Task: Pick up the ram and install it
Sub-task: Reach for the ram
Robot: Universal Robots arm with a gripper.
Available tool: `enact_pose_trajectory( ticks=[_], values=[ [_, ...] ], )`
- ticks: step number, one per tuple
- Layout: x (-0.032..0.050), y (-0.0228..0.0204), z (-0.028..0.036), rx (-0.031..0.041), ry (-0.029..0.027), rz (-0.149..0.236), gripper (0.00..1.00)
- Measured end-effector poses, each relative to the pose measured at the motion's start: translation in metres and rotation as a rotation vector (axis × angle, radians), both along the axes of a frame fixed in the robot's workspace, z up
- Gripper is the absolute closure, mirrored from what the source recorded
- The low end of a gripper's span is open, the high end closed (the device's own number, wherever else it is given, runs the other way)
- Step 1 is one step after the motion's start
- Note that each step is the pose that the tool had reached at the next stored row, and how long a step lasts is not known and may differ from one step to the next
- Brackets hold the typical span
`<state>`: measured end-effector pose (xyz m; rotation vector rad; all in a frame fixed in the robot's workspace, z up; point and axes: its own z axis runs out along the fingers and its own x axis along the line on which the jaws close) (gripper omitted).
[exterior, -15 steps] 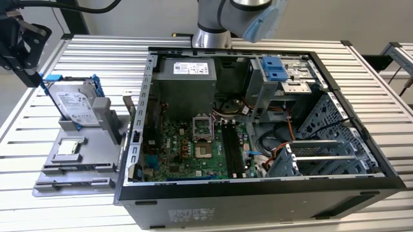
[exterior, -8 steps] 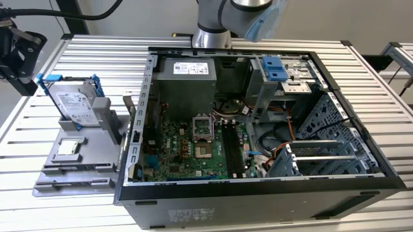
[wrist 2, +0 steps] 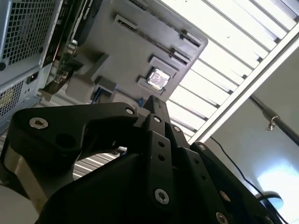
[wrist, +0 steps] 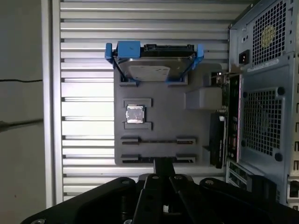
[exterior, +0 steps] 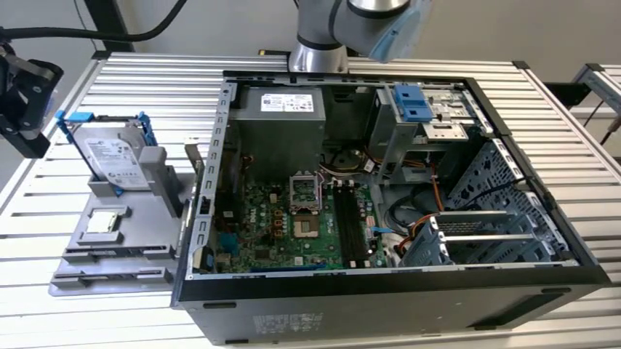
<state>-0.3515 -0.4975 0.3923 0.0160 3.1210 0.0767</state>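
The ram is in the grey parts holder. My black gripper (exterior: 29,142) hangs at the exterior view's far left, above the slatted table and apart from the grey parts holder (exterior: 145,218). In both wrist views its fingertips (wrist: 161,164) (wrist 2: 156,105) lie pressed together with nothing between them. In the first wrist view they point at the holder's two long narrow slots (wrist: 154,140), which hold the thin ram sticks. The open computer case (exterior: 388,291) lies in the middle, with the long black motherboard slots (exterior: 354,225) inside it.
A silver hard drive in blue brackets (exterior: 112,160) stands on the holder, with a small square chip (exterior: 105,222) in front of it. The case's rear wall (wrist: 264,93) sits close beside the holder. Slatted table (exterior: 97,320) surrounds everything.
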Motion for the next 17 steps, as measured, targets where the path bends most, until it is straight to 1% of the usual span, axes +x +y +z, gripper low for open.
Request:
enact_pose_trajectory(
  ticks=[6,12,17],
  values=[
    [0.0012,-0.0133,-0.0001,0.0,0.0,0.004,1.0],
    [0.0021,-0.0252,-0.0002,0.0,0.0,0.008,1.0],
    [0.0025,-0.0342,-0.0002,0.0,0.0,0.011,1.0]
  ],
)
